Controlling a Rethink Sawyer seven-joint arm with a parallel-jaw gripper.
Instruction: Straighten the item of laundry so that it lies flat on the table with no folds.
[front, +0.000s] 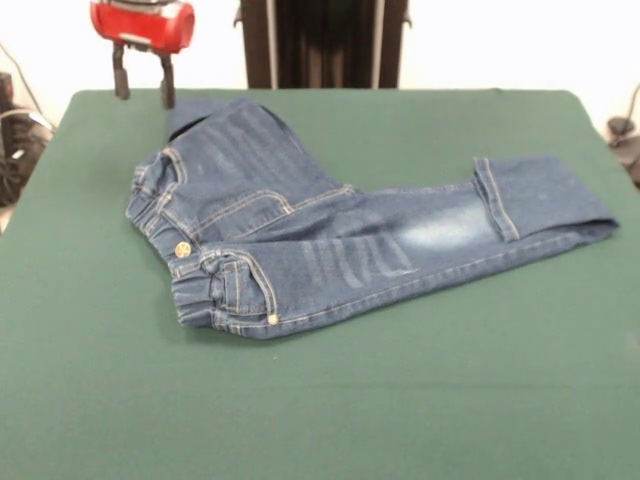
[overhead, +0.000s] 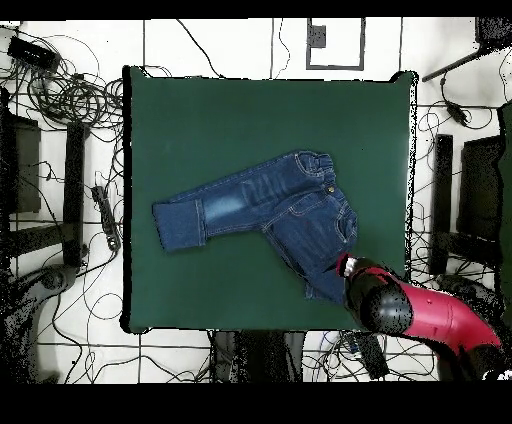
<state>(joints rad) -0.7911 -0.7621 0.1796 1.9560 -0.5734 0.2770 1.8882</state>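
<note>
The item of laundry (front: 300, 240), a small pair of blue jeans, lies on the green table (front: 400, 400). One leg stretches to the right, and its cuff (front: 540, 200) is folded back over itself. The other leg bends away toward the far left. My gripper (front: 143, 85) hangs just above that far leg's end, open, with nothing between its two dark fingers. In the overhead view the jeans (overhead: 260, 200) form a bent shape, and the red arm (overhead: 420, 315) covers the end of the lower leg.
Green tabletop (overhead: 200, 110) surrounds the jeans on all sides. Cables and stands (overhead: 75, 180) lie on the floor around the table. A dark pedestal (front: 320, 40) rises behind the far edge.
</note>
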